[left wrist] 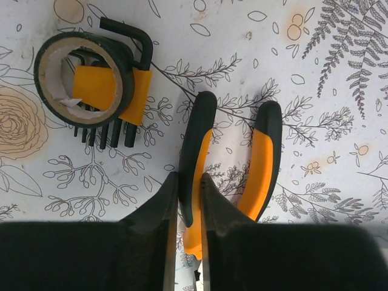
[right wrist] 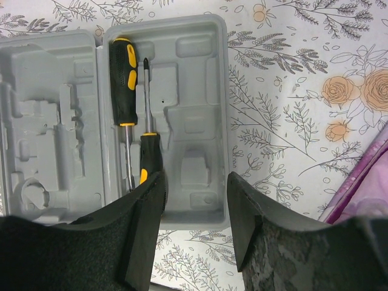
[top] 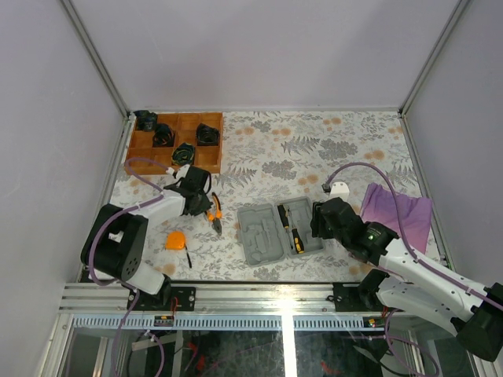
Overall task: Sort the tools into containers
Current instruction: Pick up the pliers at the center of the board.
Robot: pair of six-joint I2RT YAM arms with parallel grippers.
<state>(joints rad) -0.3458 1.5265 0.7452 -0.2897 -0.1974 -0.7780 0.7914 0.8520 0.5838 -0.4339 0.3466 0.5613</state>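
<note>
The left gripper [top: 203, 203] is closed on the pliers [top: 214, 214]. In the left wrist view its fingers [left wrist: 162, 209] press on both sides of one handle, and the other handle stands free beside them. The pliers [left wrist: 262, 157] lie flat on the flowered table [top: 314, 157], left of the case. Their handles are orange along the inner faces and black along the outer edges and rounded ends.

Up-left of the handles in the wrist view lies a dark roll of tape [left wrist: 45, 73]. It rests against a set of black hex keys [left wrist: 124, 27] in an orange holder [left wrist: 140, 97].

In the top view a wooden tray [top: 182, 122] with black items in its compartments sits at the far left. Near the left arm's base lie the round orange tape measure [top: 176, 240] and, just right of it, its thin black strap [top: 189, 258].

At the middle the grey case [top: 263, 243] lies open, both halves flat with moulded recesses. In its right half rest two screwdrivers [top: 291, 228] with black-and-yellow handles, side by side and pointing opposite ways. In the right wrist view one handle [right wrist: 123, 70] is at the top and the other [right wrist: 150, 159] at the bottom.

The right gripper [top: 324, 218] hovers over that half of the case [right wrist: 194, 91], jaws partly open with nothing between them. A purple cloth [top: 397, 212] lies at the far right.
</note>
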